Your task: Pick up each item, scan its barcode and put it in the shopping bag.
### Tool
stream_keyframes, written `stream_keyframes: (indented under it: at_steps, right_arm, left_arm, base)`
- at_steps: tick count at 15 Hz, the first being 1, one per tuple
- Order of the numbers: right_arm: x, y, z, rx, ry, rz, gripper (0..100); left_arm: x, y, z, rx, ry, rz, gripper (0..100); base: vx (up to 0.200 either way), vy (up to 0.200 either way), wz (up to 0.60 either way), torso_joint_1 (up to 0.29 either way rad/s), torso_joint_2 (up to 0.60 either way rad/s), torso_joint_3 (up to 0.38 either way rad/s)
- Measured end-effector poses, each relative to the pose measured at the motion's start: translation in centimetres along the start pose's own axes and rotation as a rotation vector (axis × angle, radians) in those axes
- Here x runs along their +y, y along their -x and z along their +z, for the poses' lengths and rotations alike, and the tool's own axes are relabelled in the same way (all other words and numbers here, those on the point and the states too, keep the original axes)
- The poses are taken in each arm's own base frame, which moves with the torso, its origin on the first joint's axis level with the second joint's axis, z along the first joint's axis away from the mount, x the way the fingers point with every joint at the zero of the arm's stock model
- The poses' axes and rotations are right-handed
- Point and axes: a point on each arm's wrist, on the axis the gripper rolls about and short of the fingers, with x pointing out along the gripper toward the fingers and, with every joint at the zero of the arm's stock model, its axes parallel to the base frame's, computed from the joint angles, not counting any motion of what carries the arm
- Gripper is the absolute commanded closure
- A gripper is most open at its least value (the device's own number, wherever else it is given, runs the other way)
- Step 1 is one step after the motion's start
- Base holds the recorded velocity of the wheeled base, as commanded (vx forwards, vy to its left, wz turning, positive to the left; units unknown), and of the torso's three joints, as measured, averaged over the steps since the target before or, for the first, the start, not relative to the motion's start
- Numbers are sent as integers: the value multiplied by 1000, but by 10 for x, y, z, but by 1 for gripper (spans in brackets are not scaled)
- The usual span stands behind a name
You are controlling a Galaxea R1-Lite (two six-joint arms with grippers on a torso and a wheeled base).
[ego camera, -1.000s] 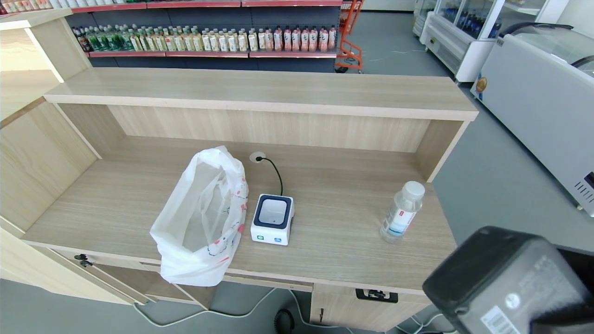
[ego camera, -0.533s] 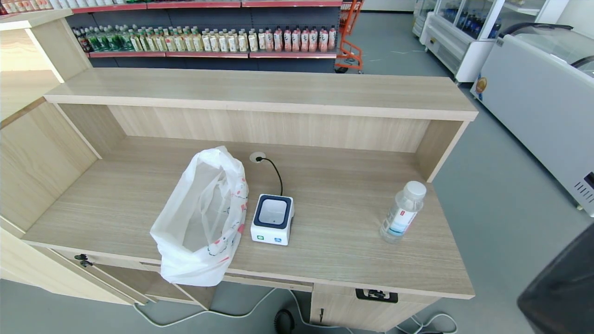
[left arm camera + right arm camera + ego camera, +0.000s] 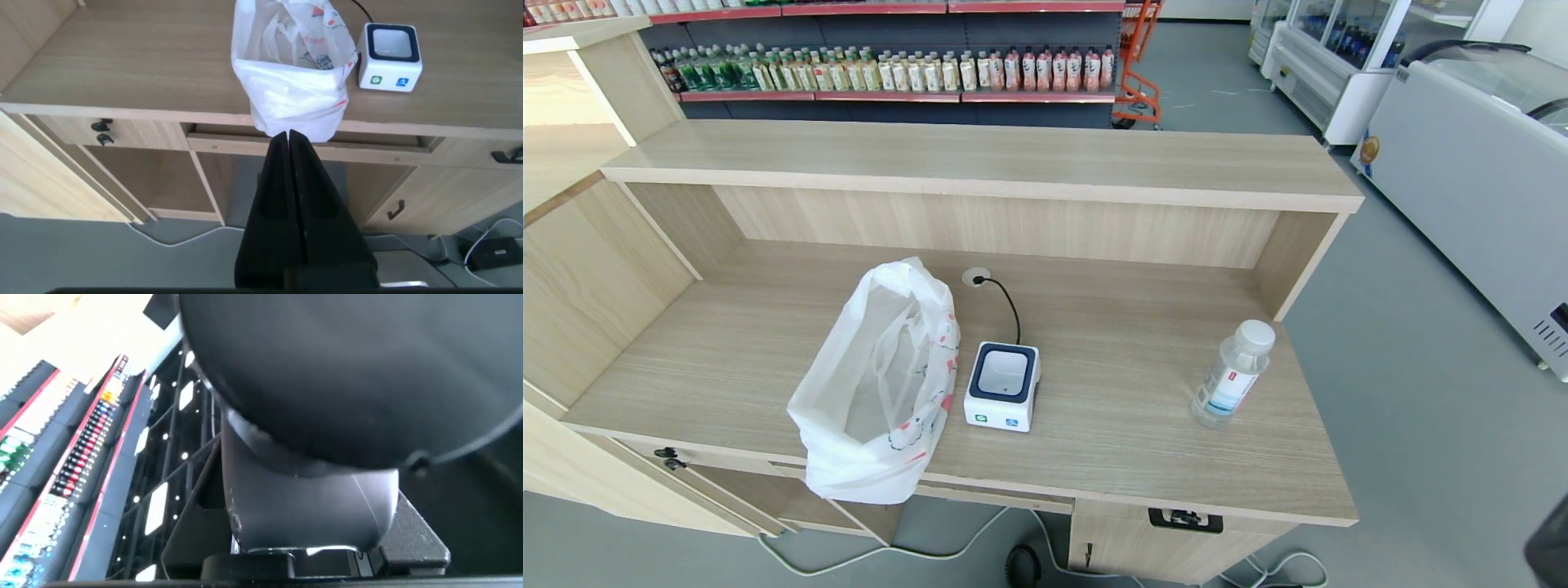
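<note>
You have a light wood-grain checkout counter (image 3: pixel 1111 457) carrying a white translucent plastic shopping bag (image 3: pixel 882 392), which stands open at its left and sags over the front edge. A white box-shaped barcode scanner (image 3: pixel 1003 385) sits just beside the bag, its black cable (image 3: pixel 1006 302) running to a hole farther back. Well apart, near the right end, you see a clear plastic water bottle with a white cap (image 3: pixel 1232 374) standing upright.

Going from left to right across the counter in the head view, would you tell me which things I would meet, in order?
shopping bag → barcode scanner → water bottle
</note>
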Motion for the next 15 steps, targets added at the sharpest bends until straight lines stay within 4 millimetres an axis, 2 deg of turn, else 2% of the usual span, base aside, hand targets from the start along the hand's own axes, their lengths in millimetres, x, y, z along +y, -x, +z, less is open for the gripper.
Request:
stream_keyframes:
  at_steps: [12, 15]
  right_arm:
    - [-7, 3, 0, -1, -40, -4, 100]
    - [-4, 3, 5, -28, -189, 15, 100]
  left_arm:
    - [0, 0, 0, 0, 0, -1, 100]
    - [0, 0, 0, 0, 0, 0, 100]
  base:
    - [0, 0, 0, 0, 0, 0]
    - [0, 0, 0, 0, 0, 0]
